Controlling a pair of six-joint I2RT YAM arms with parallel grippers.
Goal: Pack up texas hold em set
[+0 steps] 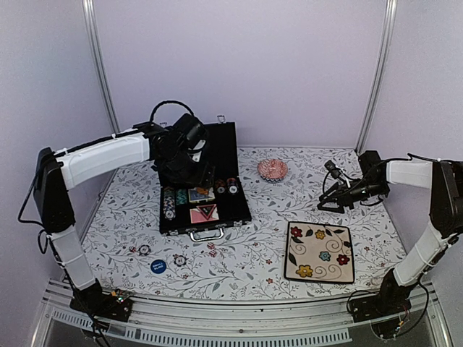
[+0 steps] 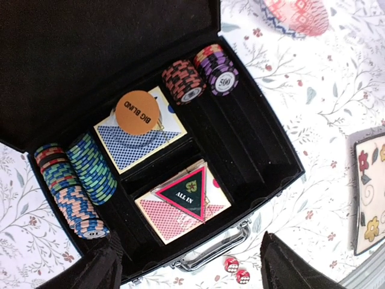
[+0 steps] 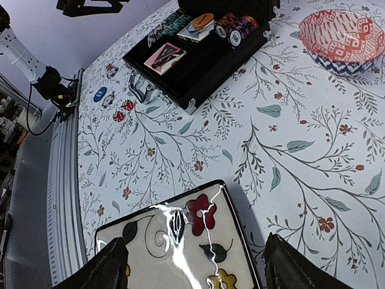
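The black case (image 1: 223,148) lies open on the left-centre of the desk (image 1: 246,249), lid raised at the far side. Inside are rows of chips (image 2: 78,180), two card decks (image 2: 141,135) and an orange disc (image 2: 135,112). The left end effector (image 2: 191,241) hangs above it, fingers spread and holding nothing. Two red dice (image 2: 236,270), a blue button (image 1: 158,265) and loose chips (image 1: 179,260) sit on the desk near the handle. The right end effector (image 3: 195,241) is spread and empty over the flowered plate (image 3: 180,241).

Black case (image 3: 210,67) open, chips (image 3: 231,27) and 2 decks (image 3: 163,59) inside. 2 red dice (image 3: 128,105), blue button (image 3: 100,94) near its handle (image 3: 141,93). Flowered plate (image 3: 141,241) under right gripper (image 3: 195,241), jaws apart. Patterned bowl (image 3: 343,33) top right.
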